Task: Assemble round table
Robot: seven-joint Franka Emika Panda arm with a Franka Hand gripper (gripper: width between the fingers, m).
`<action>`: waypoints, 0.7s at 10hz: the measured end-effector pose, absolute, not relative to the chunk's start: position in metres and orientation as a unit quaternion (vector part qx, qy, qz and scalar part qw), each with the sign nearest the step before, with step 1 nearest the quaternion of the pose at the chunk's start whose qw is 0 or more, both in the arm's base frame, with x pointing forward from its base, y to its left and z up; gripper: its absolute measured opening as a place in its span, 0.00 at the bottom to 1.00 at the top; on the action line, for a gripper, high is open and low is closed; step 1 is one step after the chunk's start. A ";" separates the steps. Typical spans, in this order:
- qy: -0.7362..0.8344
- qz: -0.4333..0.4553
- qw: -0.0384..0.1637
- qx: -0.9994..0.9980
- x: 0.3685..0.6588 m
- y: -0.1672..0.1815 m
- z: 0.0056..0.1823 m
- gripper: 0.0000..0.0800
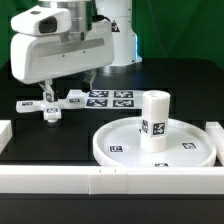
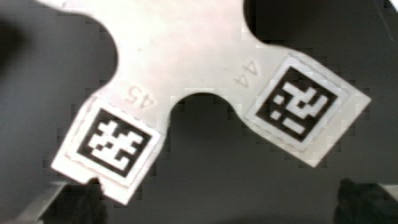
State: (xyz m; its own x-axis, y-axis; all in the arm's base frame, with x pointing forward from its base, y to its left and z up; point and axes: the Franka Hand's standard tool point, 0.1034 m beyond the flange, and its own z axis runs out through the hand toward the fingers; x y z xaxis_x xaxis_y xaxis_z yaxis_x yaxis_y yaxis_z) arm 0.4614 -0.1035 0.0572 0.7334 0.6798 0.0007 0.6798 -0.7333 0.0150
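The claw (image 1: 64, 90) hangs wide open with nothing in it. The small cross-shaped foot (image 1: 50, 106) lies flat on the black tabletop (image 1: 55, 140) directly beneath it. In the wrist view the foot (image 2: 196, 70) fills the picture, two of its tagged arms spread out under the camera. The dark fingertips (image 2: 366, 198) show only at the edge of the frame, apart from the white plastic, so the foot does not look gripped yet.

Well away from the claw, toward the exterior view's right and nearer that camera, the large rimmed round disc (image 1: 118, 148) rests on the tabletop. The short thick leg (image 1: 155, 118) stands upright in its middle. That joint looks made, though the pictures do not show whether the leg is turned fully home. The marker board (image 1: 112, 98) lies just beside the claw on the same side.

By my reckoning the job is past halfway, with disc and leg together and the foot still loose. What is left is to close on the foot, carry it over to the top of the leg and fasten it there.
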 end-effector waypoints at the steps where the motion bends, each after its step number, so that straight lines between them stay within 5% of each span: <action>1: 0.365 0.003 0.007 0.931 0.461 -0.103 0.057 0.81; 7: 0.404 -0.007 0.005 0.915 0.429 -0.148 0.048 0.81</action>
State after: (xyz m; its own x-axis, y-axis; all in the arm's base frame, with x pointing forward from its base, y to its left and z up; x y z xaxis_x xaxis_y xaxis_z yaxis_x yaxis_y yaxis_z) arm 0.4294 -0.1477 0.0479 0.6741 0.7384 -0.0175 0.7386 -0.6742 0.0035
